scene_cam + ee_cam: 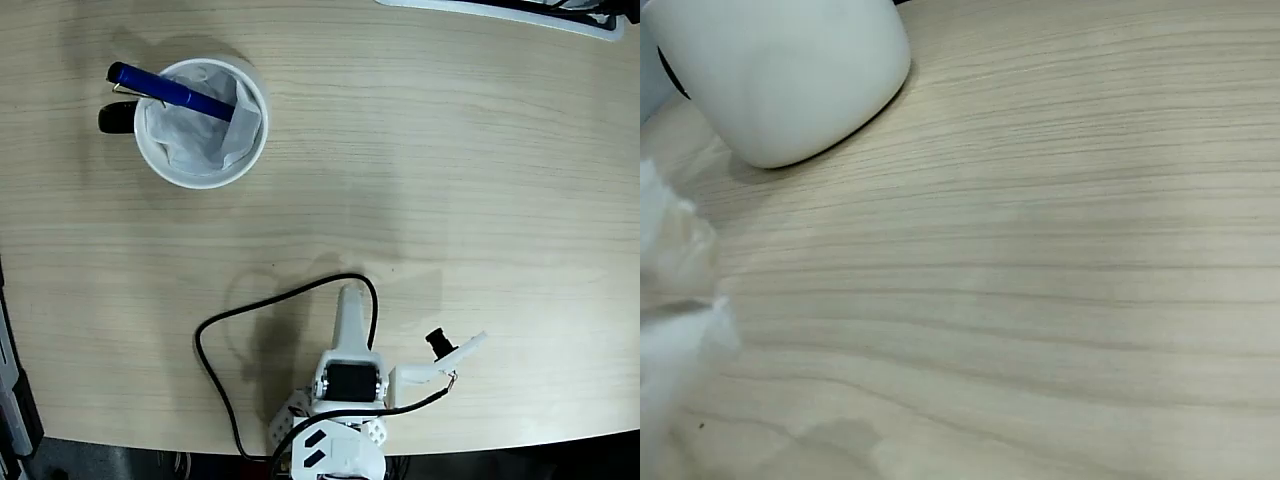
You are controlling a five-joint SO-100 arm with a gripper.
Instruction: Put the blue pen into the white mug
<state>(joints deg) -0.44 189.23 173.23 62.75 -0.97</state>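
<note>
Fixed view: the white arm [345, 390] sits folded at the bottom edge of the wooden table [450, 180], with a black cable [260, 305] looping out on its left. The gripper [352, 300] points up the picture from the arm's base, and it reads as a single narrow white shape, so I cannot tell whether its fingers are spread or pressed together; nothing is held in it. The mug [201, 122] stands well apart from the gripper, far up and to the left of it. The pen [170, 91] lies slanted in the mug, its lower end down among the crumpled paper [195, 135] and its clipped end sticking out over the rim on the upper left, above the black handle [116, 119].

Wrist view: the mug [780, 75] shows as a white rounded wall at the upper left, standing upright on the table [1040, 280], away from the camera. A blurred white shape [670, 330] fills the left edge; it is too soft to say what part it is. The pen is not visible here.
</note>
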